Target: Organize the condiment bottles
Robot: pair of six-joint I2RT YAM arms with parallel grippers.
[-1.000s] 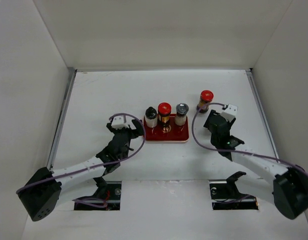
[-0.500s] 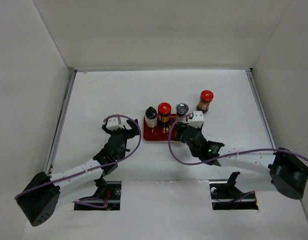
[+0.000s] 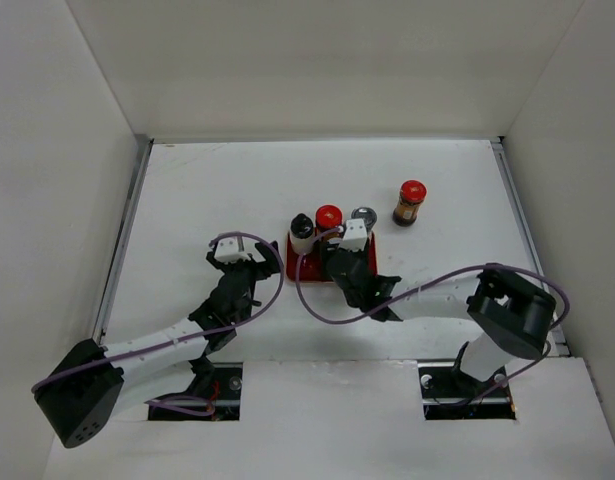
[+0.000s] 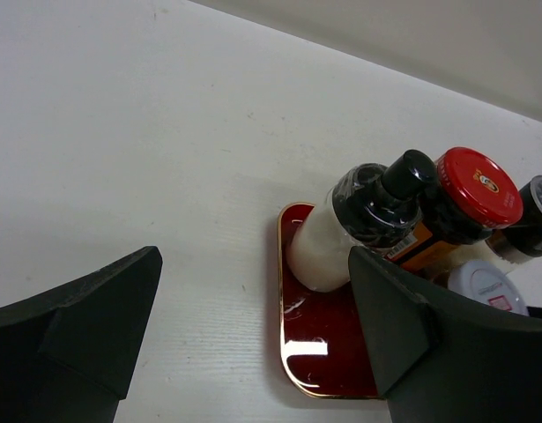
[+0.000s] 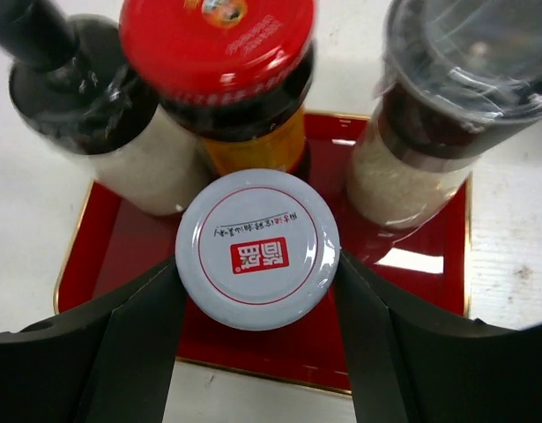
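A red tray point(image 3: 305, 268) carries a black-capped white bottle point(image 3: 302, 228), a red-capped brown bottle point(image 3: 328, 217) and a silver-capped pale bottle point(image 3: 364, 215). A second red-capped bottle point(image 3: 410, 200) stands on the table to the right. My right gripper point(image 3: 335, 258) is over the tray's front. In the right wrist view it point(image 5: 257, 264) is shut on a grey-capped jar point(image 5: 257, 247), over the tray point(image 5: 412, 308) in front of the red-capped bottle point(image 5: 218, 40). My left gripper point(image 4: 253, 264) is open and empty, just left of the tray point(image 4: 328, 352).
White walls close in the table on the left, back and right. A metal rail point(image 3: 122, 235) runs along the left edge. The right arm's purple cable point(image 3: 307, 300) loops in front of the tray.
My right arm has swung left from beside the lone red-capped bottle to the tray's front. My left gripper has stayed just left of the tray.
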